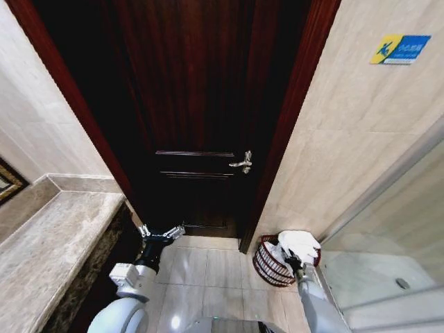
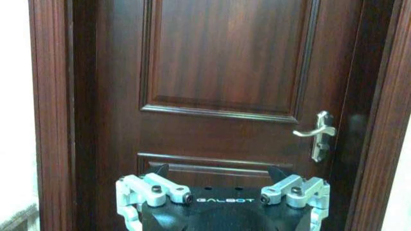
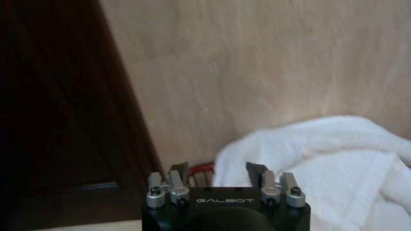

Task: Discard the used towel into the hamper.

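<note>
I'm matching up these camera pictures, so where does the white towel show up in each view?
Head view: the white towel lies heaped on the hamper at lower right, by the wall, with the right gripper at it.
Left wrist view: no towel; it faces the door past the open left gripper.
Right wrist view: it lies lower right, just beyond the right gripper.
Shared landmark: the dark wooden door.

The glossy pale tiled floor [image 1: 208, 277] carries the small round dark reddish-brown wire hamper [image 1: 267, 263], standing just ahead of the right gripper [image 1: 291, 262].
</note>
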Tool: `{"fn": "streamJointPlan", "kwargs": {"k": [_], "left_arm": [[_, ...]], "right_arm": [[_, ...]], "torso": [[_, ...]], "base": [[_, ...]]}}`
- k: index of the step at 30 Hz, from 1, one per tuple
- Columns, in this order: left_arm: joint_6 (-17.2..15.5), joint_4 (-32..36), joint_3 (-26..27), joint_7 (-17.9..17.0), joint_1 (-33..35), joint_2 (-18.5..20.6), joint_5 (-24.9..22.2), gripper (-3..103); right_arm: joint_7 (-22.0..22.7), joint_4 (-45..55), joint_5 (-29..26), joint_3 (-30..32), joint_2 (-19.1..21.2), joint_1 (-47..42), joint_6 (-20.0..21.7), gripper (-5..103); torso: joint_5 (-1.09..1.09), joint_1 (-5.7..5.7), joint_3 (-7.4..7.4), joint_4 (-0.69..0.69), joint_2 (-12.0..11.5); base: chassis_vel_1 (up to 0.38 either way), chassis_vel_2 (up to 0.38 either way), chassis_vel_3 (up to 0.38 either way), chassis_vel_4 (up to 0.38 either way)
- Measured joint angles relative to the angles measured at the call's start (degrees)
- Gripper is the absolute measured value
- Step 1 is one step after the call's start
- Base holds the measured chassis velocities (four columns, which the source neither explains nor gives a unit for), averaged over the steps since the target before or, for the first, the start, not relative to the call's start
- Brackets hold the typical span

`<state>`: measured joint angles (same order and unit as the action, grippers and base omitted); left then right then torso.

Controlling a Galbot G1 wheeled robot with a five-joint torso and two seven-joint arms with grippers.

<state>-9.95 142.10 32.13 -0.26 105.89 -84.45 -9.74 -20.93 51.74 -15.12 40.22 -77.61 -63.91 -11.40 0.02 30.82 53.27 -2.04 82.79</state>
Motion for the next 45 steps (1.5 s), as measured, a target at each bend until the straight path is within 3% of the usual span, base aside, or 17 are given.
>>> {"fn": "streamJointPlan", "kwargs": {"k": [4,9,11,17,23,36,45], "left_arm": [[0.0,0.0,0.0,0.0,0.0,0.0,0.0,100],[0.0,0.0,0.0,0.0,0.0,0.0,0.0,100],[0.0,0.0,0.0,0.0,0.0,0.0,0.0,100],[0.0,0.0,0.0,0.0,0.0,0.0,0.0,100],[0.0,0.0,0.0,0.0,0.0,0.0,0.0,100],[0.0,0.0,0.0,0.0,0.0,0.0,0.0,100],[0.0,0.0,0.0,0.0,0.0,0.0,0.0,100]], "right_arm": [[0.6,6.3,-0.9,0.0,1.3,-4.4,0.0,77],[2.9,7.4,-1.2,1.3,3.8,-7.3,-0.9,96],[3.7,6.7,-2.2,1.4,4.7,-7.7,0.1,99],[5.5,0.7,-7.0,1.5,8.5,-3.9,7.0,100],[5.5,-4.3,-6.4,1.5,9.1,0.4,5.3,100],[3.9,-5.9,-5.1,1.3,9.5,1.3,3.8,100],[2.9,-6.6,-3.3,1.1,8.5,0.9,2.7,100]], "torso": [[-0.02,0.0,0.0,0.03,0.0],[-0.02,0.0,0.0,0.03,0.0],[-0.01,0.0,0.0,0.04,0.0],[-0.04,0.01,0.01,0.01,0.0],[-0.02,0.02,0.01,0.01,0.0],[-0.02,0.02,0.02,0.03,0.0],[-0.02,0.62,0.6,0.03,1.2]], "base": [[0.0,0.0,0.0,0.0],[0.0,0.0,0.0,0.0],[0.0,0.0,0.0,0.0],[0.0,0.0,0.0,0.0],[0.0,0.0,0.0,0.0],[0.0,0.0,0.0,0.0],[0.0,0.0,0.0,0.0]]}}
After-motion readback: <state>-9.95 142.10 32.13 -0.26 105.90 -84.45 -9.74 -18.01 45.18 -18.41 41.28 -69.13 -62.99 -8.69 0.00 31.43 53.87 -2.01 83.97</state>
